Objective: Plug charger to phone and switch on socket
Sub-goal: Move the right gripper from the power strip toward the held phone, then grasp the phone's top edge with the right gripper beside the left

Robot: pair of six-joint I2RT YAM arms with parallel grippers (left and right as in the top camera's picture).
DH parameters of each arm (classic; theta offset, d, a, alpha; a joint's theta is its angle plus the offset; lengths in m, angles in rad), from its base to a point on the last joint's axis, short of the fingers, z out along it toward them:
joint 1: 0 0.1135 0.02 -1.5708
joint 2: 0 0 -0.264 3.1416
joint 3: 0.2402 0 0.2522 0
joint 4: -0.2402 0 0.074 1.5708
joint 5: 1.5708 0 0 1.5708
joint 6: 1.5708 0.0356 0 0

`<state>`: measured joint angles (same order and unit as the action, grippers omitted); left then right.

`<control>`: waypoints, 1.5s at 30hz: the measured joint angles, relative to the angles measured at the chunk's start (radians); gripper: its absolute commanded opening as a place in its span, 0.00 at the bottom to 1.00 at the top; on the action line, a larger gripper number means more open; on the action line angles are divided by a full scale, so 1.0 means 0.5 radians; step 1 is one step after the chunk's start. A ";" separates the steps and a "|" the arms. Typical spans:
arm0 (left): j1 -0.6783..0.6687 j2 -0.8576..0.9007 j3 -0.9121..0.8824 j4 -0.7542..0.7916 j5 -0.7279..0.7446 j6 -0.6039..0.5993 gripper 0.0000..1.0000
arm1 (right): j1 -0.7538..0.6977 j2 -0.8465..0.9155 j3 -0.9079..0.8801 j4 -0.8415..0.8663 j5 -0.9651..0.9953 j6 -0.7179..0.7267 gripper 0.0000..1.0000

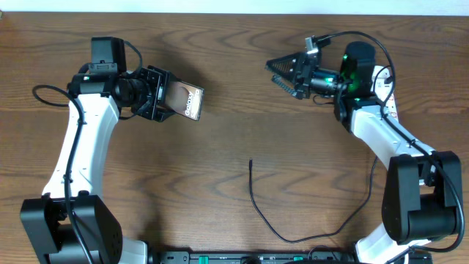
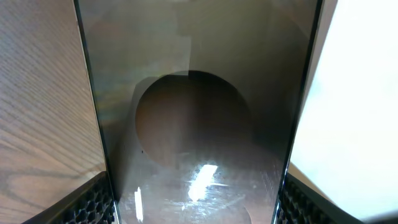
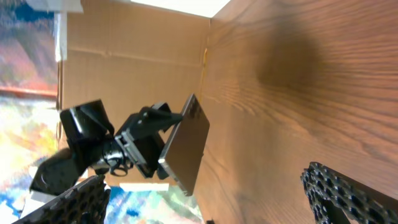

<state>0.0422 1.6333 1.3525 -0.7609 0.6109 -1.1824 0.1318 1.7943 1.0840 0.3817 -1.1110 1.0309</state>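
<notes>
Overhead / L gripper [image 1: 165, 95]: clamped on one short end of the phone [image 1: 185, 101], upper-left of the bench [image 1: 234, 29].
Overhead / phone: screen w/ white text faces up; free end sticks out to the right, slightly angled.
Overhead / R gripper [image 1: 275, 71]: jaws wide apart, empty. Sits upper-right, pointing left twd the phone, well apart from it.
Overhead / charger [image 1: 271, 220]: lies loose on the bench. Plug tip [image 1: 250, 162] is near centre, well apart from both grippers and from the phone. Cable runs down twd the front edge, then curves back up to the right.
Overhead / socket [image 1: 390, 103]: white strip w/ red marks at far right, mostly hidden under the right arm; switch state can't be told.
L wrist / phone [image 2: 199, 112]: fills the view, dark glossy face w/ glare, held between the fingers [image 2: 93, 202] at both bottom corners.
L wrist / bench [image 2: 37, 93]: wood grain along the left.
R wrist / fingers [image 3: 348, 193]: spread to both bottom corners, empty btwn.
R wrist / phone [image 3: 186, 146]: seen ahead, tilted, gripped by the L gripper [image 3: 146, 140].
R wrist / backdrop: cardboard wall [image 3: 124, 68] beyond the bench edge.
</notes>
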 measured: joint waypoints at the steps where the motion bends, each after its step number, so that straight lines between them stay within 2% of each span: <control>1: -0.012 0.000 0.000 0.000 -0.026 -0.014 0.07 | 0.018 0.000 0.000 0.002 -0.001 -0.025 0.99; 12: -0.135 0.000 0.000 -0.012 -0.138 -0.201 0.07 | 0.348 0.001 0.000 -0.122 -0.004 -0.590 0.99; 18: -0.204 0.000 0.000 -0.012 -0.182 -0.294 0.07 | 0.504 0.001 0.000 -0.128 0.068 -0.742 0.99; 27: -0.303 0.000 0.000 -0.012 -0.209 -0.419 0.07 | 0.680 0.001 0.000 -0.134 0.208 -0.797 0.98; 36: -0.381 0.000 0.000 -0.012 -0.233 -0.478 0.07 | 0.749 0.005 0.000 -0.278 0.459 -0.755 0.94; 39: -0.392 0.000 0.000 -0.012 -0.233 -0.480 0.07 | 0.749 0.008 0.000 -0.278 0.512 -0.702 0.88; 45: -0.395 0.000 0.000 -0.012 -0.234 -0.517 0.07 | 0.764 0.011 0.000 -0.278 0.578 -0.616 0.81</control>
<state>-0.1555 1.6333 1.3525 -0.7670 0.4938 -1.4410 0.5140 1.8000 1.0840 0.2424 -0.8223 0.7231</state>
